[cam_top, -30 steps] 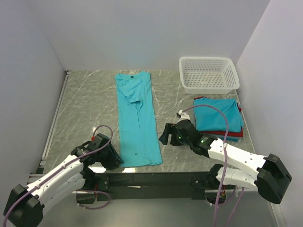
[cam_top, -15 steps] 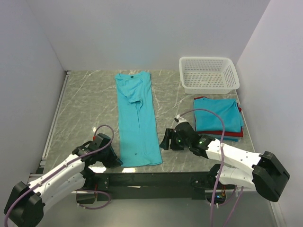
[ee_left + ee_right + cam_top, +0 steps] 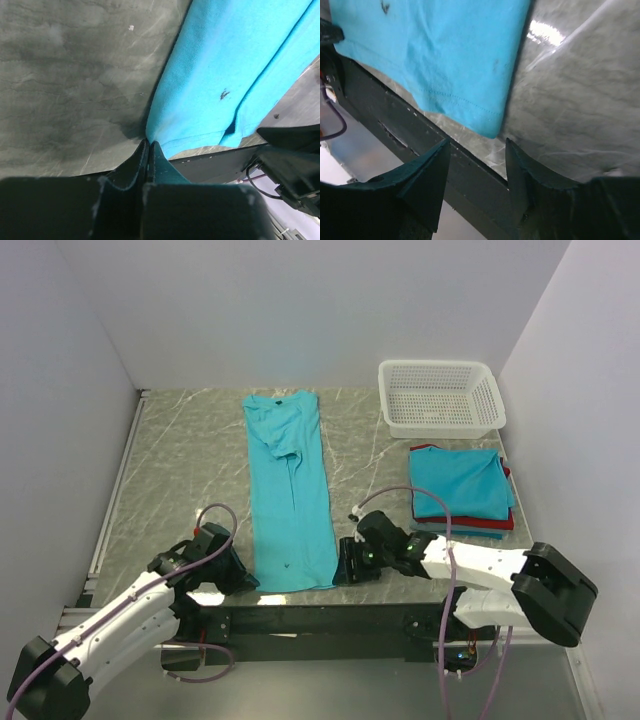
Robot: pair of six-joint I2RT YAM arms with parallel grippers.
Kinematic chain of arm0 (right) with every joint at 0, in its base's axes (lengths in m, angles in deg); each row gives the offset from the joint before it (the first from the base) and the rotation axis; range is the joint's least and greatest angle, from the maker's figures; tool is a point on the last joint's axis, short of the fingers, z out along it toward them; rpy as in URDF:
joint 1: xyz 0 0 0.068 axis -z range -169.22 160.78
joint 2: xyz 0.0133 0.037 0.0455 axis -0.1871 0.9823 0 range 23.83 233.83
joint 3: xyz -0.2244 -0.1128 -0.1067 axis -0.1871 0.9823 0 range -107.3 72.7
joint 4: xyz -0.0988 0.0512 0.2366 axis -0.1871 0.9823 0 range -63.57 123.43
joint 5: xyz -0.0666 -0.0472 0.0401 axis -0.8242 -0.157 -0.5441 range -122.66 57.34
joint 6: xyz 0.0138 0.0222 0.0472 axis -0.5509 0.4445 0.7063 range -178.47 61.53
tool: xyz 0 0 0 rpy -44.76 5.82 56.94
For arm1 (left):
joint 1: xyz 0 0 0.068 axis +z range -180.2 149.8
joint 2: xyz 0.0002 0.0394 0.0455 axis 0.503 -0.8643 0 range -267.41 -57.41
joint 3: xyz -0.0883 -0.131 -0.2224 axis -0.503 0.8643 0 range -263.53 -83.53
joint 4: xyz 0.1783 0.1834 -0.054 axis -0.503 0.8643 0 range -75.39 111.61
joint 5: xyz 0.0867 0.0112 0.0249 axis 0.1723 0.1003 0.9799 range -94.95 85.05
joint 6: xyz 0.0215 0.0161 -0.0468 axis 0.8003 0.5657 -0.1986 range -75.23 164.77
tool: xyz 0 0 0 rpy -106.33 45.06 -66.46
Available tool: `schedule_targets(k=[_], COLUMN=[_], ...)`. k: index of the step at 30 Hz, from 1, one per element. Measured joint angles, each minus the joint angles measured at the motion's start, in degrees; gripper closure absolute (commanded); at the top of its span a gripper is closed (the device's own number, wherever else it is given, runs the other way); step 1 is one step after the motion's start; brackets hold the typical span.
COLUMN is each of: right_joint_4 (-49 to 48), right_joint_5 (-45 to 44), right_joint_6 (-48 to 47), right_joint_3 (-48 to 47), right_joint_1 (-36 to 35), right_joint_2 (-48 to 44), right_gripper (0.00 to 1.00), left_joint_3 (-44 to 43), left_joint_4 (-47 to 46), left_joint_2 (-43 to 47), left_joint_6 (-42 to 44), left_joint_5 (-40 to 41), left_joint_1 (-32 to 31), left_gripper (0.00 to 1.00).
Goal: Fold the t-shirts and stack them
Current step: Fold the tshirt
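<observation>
Left gripper [image 3: 149, 144] pinched shut on one hem corner of the teal t-shirt [image 3: 215, 75] at the near edge of the table [image 3: 180, 470] — right gripper [image 3: 477, 142], jaws apart, straddles the other, seemingly for a paired fold.

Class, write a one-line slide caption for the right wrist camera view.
Right gripper, jaws open, poised at the near hem corner of the teal t-shirt lying on the marbled table.

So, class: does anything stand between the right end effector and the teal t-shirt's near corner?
Nothing visible does. The near corner of the teal t-shirt lies just ahead of the open right end effector, with only table between.
</observation>
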Motion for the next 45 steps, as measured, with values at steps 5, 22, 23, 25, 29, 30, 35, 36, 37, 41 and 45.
schedule_targets(k=[5,22,23,25,29,30,35,36,37,41,45], right_joint_4=[-1.18,-2.62,-2.14,-1.62,-0.83,-0.83,-0.7,-0.68,-0.59,-0.07,0.7], right_joint_5=[0.7,-1.14,-1.84,-3.21,-6.34,-7.06,-9.42,-10.12,-10.8,-13.9,-16.96], right_joint_6=[1.79,2.34,2.14,1.92,1.16,0.79,-1.09,-1.55,-2.01,-3.89,-5.46], right_joint_3=[0.7,-0.44,-0.81,-1.75,-4.52,-5.42,-10.21,-11.41,-12.7,-18.49,-24.13], right_joint_1=[-1.46,-1.46,-1.49,-1.49,-1.46,-1.46,-1.14,-1.01,-0.79,1.14,3.43], right_joint_2=[1.16,5.68,5.42,4.55,2.36,2.05,2.25,2.69,3.26,5.88,8.79], right_gripper=[0.49,0.99,1.0,1.0,1.0,1.0,1.0,1.0,1.0,1.0,1.0], left_joint_3=[0.79,0.85,0.85,0.85,0.79,0.7,-1.97,-2.84,-3.78,-6.97,-9.79], left_joint_4=[-0.22,-2.36,-2.99,-4.52,-7.52,-8.15,-10.88,-11.67,-12.44,-16.33,-19.8], left_joint_2=[0.26,0.07,0.2,0.52,0.68,0.63,-0.74,-1.4,-2.12,-5.77,-10.45], left_joint_6=[-0.09,-0.13,-0.13,-0.07,0.11,0.13,0.98,1.07,1.16,1.6,1.9], left_joint_5=[-0.04,-0.52,-0.7,-0.92,-0.94,-0.94,1.33,2.45,3.43,7.78,12.2], left_joint_1=[0.0,0.0,0.0,0.0,0.0,0.0,-0.02,-0.02,-0.02,0.0,0.04], left_gripper=[1.0,1.0,1.0,1.0,1.0,1.0,1.0,1.0,1.0,1.0,1.0])
